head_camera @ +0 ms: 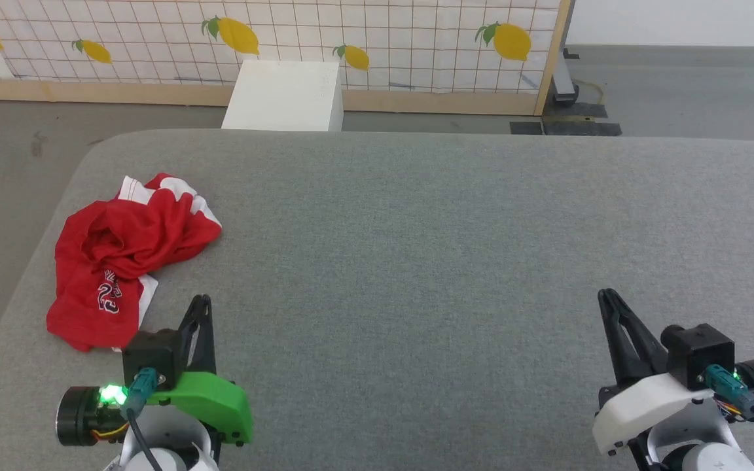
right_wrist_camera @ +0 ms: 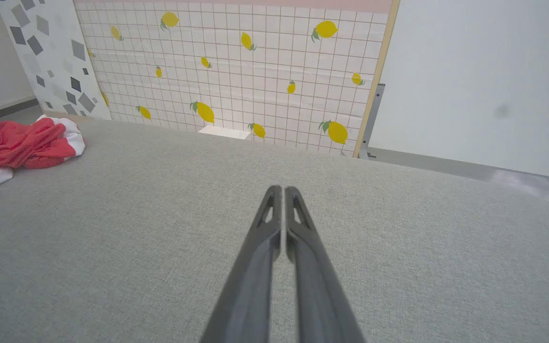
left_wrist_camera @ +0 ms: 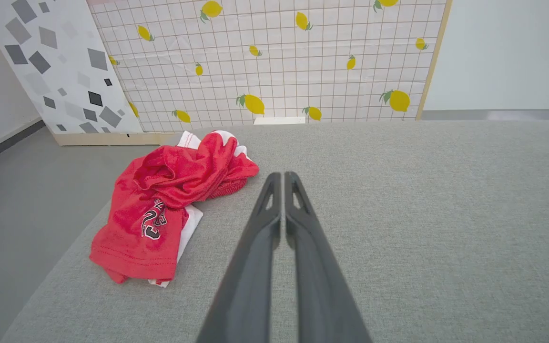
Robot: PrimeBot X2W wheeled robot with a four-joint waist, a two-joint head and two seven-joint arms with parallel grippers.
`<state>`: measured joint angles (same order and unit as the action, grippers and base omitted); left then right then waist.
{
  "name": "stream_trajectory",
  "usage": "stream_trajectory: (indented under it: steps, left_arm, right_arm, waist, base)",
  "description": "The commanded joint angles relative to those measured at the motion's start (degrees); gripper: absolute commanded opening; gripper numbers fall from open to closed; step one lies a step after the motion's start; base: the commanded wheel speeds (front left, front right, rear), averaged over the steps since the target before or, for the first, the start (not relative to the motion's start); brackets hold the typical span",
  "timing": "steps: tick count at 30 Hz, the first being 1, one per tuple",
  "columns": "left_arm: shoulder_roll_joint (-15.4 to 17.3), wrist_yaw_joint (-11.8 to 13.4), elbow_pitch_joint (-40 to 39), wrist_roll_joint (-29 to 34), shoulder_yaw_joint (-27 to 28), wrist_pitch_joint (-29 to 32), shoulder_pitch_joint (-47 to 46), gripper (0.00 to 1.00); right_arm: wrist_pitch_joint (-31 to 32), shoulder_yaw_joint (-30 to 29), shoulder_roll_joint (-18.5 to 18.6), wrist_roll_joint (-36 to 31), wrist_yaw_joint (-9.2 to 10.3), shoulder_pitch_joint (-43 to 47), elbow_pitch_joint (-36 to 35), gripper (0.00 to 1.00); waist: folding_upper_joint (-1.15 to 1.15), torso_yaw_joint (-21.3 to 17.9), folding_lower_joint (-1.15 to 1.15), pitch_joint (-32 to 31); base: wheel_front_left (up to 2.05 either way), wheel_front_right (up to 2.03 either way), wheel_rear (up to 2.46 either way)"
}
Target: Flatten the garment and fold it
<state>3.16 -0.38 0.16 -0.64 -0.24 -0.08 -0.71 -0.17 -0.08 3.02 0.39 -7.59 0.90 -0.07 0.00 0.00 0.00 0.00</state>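
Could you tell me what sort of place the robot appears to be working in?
Probably a lab or studio mock-up rather than a real home: a lemon-print backdrop panel stands on bare grey floor, behind a grey fabric-covered table holding crumpled red shorts.

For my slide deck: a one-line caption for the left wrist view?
Crumpled red shorts lie at the grey table's left edge, with the left gripper shut and empty beside them.

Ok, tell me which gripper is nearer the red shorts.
The left gripper, the green-covered one, sits shut just beside the shorts. The white-covered right gripper is far off across the table.
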Motion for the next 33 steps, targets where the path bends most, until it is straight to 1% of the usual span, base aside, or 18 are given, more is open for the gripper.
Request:
stream_trajectory:
  steps: [1, 9, 15, 23, 33]
  left_arm:
    - [0.01, 0.01, 0.01, -0.03, -0.04, -0.01, 0.0, 1.0]
    - [0.0, 0.41, 0.62, -0.48, -0.76, -0.7, -0.34, 1.0]
    - [0.03, 0.88, 1.32, -0.88, -1.19, -1.45, -0.71, 1.0]
    - [0.45, 1.63, 1.98, -1.45, -1.41, -2.4, -0.89, 1.0]
    - [1.16, 2.58, 2.13, -2.48, -1.37, -3.58, -0.56, 1.0]
  right_arm:
    - [-0.01, -0.01, 0.01, 0.01, 0.0, 0.01, 0.0, 1.0]
    - [-0.5, -0.1, 0.01, 0.11, 0.01, -0.17, 0.21, 1.0]
    - [-1.06, -0.16, 0.01, 0.17, 0.01, -0.2, 0.4, 1.0]
    - [-1.63, -0.05, 0.0, 0.36, 0.02, -0.21, 0.71, 1.0]
    - [-2.38, 0.24, -0.02, 0.66, 0.02, -0.35, 1.05, 1.0]
  waist:
    - [0.0, 0.0, 0.0, 0.0]
    - [0.0, 0.24, 0.0, 0.0]
    - [0.0, 1.28, 0.0, -0.04]
    - [0.0, 4.09, 0.0, -0.16]
    - [0.0, 8.67, 0.0, -0.2]
  base:
    - [0.0, 0.0, 0.0]
    - [0.0, 0.0, 0.0]
    - [0.0, 0.0, 0.0]
    - [0.0, 0.0, 0.0]
    - [0.0, 0.0, 0.0]
